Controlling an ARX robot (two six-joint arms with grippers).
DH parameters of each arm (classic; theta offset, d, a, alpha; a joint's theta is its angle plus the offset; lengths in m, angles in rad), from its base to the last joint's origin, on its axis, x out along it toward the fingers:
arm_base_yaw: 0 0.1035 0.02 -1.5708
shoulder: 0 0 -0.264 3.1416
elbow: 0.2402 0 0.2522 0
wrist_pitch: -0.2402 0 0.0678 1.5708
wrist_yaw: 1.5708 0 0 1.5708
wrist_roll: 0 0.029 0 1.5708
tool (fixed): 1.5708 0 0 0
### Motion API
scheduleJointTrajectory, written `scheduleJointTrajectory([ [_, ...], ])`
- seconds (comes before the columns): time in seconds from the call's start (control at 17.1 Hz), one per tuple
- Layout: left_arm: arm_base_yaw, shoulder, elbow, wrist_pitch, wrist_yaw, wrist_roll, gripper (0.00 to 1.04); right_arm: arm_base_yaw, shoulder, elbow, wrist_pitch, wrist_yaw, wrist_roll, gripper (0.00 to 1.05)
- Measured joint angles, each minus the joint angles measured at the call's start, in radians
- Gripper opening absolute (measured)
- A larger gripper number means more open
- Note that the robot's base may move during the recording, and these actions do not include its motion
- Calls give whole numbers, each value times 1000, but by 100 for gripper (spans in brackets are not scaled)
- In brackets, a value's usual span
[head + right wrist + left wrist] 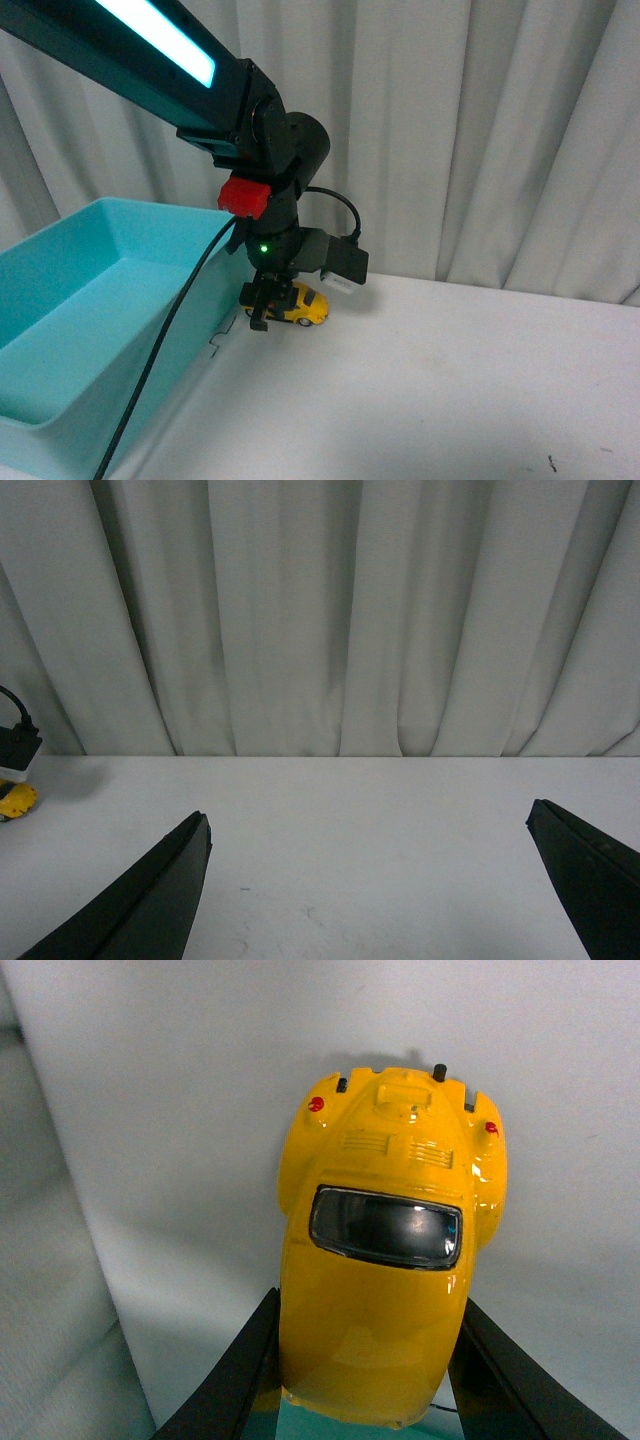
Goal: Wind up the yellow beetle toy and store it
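Left tool point(265, 305) clamps the yellow beetle toy point(385, 1260) beside the teal bin point(100, 260); storing is not yet done.

In the left wrist view the black fingers point(235, 1380) press both flanks of the toy's body, its rear window facing the camera. From the front it sits low at the white counter point(450, 380), just beside the bin's right wall and outside it; whether the wheels touch the counter I cannot tell. The right tool point(370, 880) hangs wide and empty, well apart from the toy. The grasp looks made. Whether winding is done cannot be read, and the lift over the wall and the release inside the bin remain.
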Motion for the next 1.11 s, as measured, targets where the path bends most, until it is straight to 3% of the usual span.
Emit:
scheduleJointTrajectory([
  [0.12,-38,-34,-18,-40,105,114,40,0,0,0,0,0,0,98],
  [0.35,-73,-245,-121,8,334,-32,40,0,0,0,0,0,0,98],
  [0.58,61,-561,-282,176,500,-310,40,0,0,0,0,0,0,98],
  [0.76,241,-698,-396,293,488,-558,40,0,0,0,0,0,0,98],
  [0.88,360,-726,-482,257,385,-740,40,0,0,0,0,0,0,98],
  [1.11,449,-695,-626,243,238,-884,40,0,0,0,0,0,0,98],
])
